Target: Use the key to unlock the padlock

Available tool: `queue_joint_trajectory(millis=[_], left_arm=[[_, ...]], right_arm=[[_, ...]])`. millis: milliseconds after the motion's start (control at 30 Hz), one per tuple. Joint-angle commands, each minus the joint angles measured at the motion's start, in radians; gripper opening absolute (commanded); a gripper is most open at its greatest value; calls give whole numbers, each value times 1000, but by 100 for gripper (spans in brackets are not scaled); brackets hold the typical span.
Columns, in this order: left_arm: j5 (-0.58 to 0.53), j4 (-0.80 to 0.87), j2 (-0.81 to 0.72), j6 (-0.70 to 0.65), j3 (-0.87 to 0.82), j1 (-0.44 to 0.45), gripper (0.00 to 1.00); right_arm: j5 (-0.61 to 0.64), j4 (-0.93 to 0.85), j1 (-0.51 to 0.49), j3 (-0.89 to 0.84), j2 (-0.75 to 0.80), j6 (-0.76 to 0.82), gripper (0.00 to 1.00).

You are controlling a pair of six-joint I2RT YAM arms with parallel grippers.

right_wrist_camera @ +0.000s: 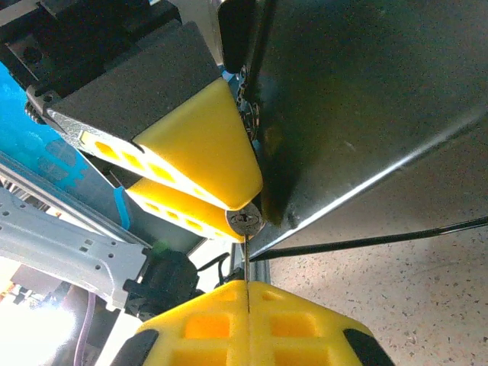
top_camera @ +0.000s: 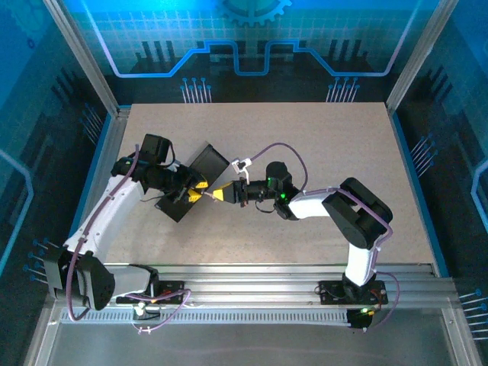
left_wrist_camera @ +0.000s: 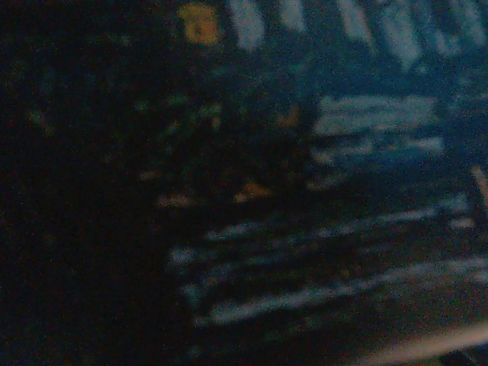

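The padlock shows as a small round metal face with a keyhole, pinched between the yellow fingers of my left gripper, which is shut on it. It sits against the edge of the black box. The key appears edge-on as a thin blade, its tip at the keyhole. My right gripper is shut on the key, its yellow pads pressed together around the blade. Seen from the top camera, the right gripper meets the left one beside the box. The left wrist view is dark and blurred.
A black cable runs across the speckled table under the box. Small metal links hang at the box's edge above the padlock. Aluminium frame rails line the table's near edge.
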State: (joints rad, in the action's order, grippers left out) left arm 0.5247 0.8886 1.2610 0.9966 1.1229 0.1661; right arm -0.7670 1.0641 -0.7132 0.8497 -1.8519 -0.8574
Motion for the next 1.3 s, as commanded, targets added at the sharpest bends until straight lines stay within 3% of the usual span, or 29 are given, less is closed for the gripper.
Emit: queue_joint_trajectory(millis=[0, 1267], left_arm=[[36, -31, -45, 6, 8, -7, 0], [37, -54, -51, 34, -1, -10, 0]], right_arm=[[9, 39, -2, 0, 35, 5, 0], [38, 80, 2, 14, 16, -26, 0]])
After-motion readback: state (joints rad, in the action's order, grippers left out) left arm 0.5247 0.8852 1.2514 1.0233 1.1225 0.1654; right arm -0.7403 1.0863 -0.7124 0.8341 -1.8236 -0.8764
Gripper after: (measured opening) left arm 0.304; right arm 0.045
